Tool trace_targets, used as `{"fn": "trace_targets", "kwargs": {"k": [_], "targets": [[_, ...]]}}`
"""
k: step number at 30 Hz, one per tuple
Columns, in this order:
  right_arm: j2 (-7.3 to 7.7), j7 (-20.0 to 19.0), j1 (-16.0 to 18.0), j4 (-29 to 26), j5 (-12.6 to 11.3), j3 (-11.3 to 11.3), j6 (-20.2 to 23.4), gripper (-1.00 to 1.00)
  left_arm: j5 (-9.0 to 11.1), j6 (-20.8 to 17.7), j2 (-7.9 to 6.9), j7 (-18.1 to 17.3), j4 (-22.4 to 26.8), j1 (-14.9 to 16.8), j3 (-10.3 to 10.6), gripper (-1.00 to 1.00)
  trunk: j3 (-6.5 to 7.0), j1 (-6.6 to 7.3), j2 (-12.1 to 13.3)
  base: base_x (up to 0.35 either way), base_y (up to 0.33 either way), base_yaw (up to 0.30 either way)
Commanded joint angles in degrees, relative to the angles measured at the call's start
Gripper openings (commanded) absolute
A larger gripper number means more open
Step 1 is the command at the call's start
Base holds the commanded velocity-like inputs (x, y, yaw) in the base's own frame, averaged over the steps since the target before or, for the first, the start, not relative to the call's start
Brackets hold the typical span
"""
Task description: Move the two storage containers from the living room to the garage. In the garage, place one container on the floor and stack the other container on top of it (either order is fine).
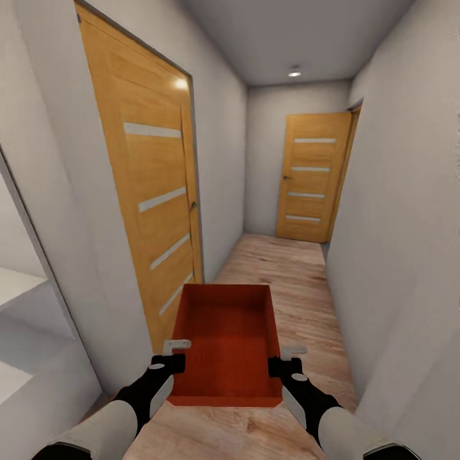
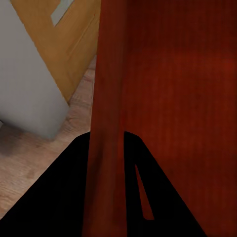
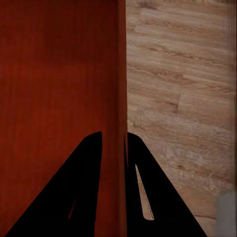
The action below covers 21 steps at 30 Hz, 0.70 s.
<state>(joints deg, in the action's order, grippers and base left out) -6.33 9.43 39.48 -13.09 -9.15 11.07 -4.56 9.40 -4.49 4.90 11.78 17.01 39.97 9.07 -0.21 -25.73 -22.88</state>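
One orange-red storage container [image 1: 227, 338], lidless and empty, hangs level in front of me above the plank flooring. My left gripper [image 1: 171, 361] is shut on its left wall near the middle. My right gripper [image 1: 281, 364] is shut on its right wall opposite. In the left wrist view the container's wall [image 2: 106, 98] runs between the black fingers [image 2: 54, 197] of the left gripper [image 2: 106, 163]. In the right wrist view the container's thin wall [image 3: 122, 74] sits between the black fingers [image 3: 163, 197] of the right gripper [image 3: 114, 163], with the red inside beside it.
I stand in a narrow corridor with pale grey walls close on both sides. A wooden door [image 1: 150, 191] with pale slots is near on the left, and a similar door [image 1: 310, 185] closes the far end. Light wood plank flooring [image 1: 300, 300] runs ahead. A white ledge [image 1: 19, 287] shows at the left.
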Motion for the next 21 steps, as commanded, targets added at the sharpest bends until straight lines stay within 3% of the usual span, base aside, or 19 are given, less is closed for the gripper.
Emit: {"fn": "trace_targets", "kwargs": {"k": [1, 12, 21], "targets": [[-0.17, -0.2, 0.0, 0.2, -1.0, 0.4, -0.3, -1.00, -0.3, -0.3, 0.02, 0.5, 1.5, 0.0, -1.6, -1.00, -0.02, -0.05, 0.0, 0.323, 0.000, -0.237], [-0.17, -0.3, 0.0, 0.2, -1.0, 0.4, -0.3, -1.00, -0.3, -0.3, 0.02, 0.5, 1.5, 0.0, -1.6, -1.00, -0.02, -0.05, 0.0, 0.323, 0.000, -0.244], [-0.10, -0.3, 0.0, 0.2, -1.0, 0.4, -0.4, -1.00, -0.3, -0.3, 0.02, 0.5, 1.5, 0.0, -1.6, -1.00, -0.02, -0.05, 0.0, 0.323, 0.000, -0.049]]}}
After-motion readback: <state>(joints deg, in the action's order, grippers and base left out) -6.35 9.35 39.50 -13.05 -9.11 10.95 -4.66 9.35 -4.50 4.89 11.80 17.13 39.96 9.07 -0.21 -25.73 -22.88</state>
